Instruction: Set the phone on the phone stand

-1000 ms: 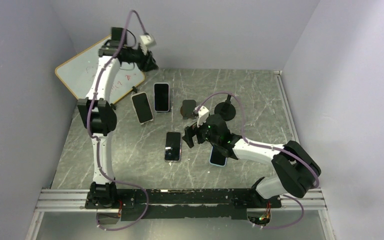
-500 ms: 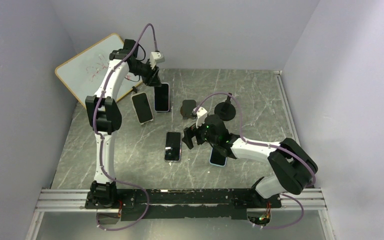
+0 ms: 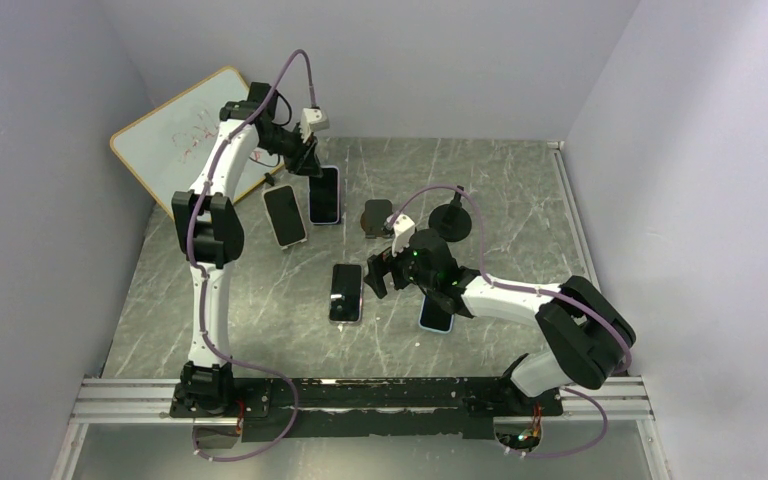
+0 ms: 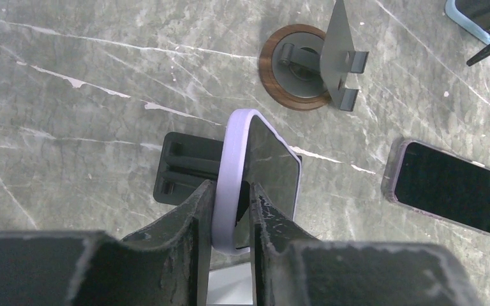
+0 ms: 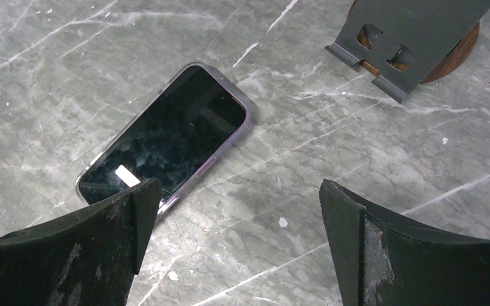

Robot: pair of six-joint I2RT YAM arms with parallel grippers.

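My left gripper (image 4: 233, 191) is shut on the top edge of a lavender-cased phone (image 4: 268, 172), held upright on edge over a black phone stand (image 4: 182, 167). In the top view this gripper (image 3: 307, 165) is left of centre, on the phone (image 3: 325, 198). My right gripper (image 5: 237, 191) is open and empty, low over the table beside a dark phone in a purple-tinted case (image 5: 166, 143), which lies flat. In the top view the right gripper (image 3: 377, 275) is just right of that phone (image 3: 346, 292).
A grey stand on a round wooden base (image 3: 377, 217) is mid-table and also shows in the wrist views (image 4: 306, 64) (image 5: 415, 38). A black round stand (image 3: 450, 220), another phone (image 3: 285, 215), a light-blue phone (image 3: 437, 318) and a whiteboard (image 3: 175, 135) are around.
My left arm has swung down from up by the whiteboard to the lavender phone at the back and now grips it. My right arm has barely moved.
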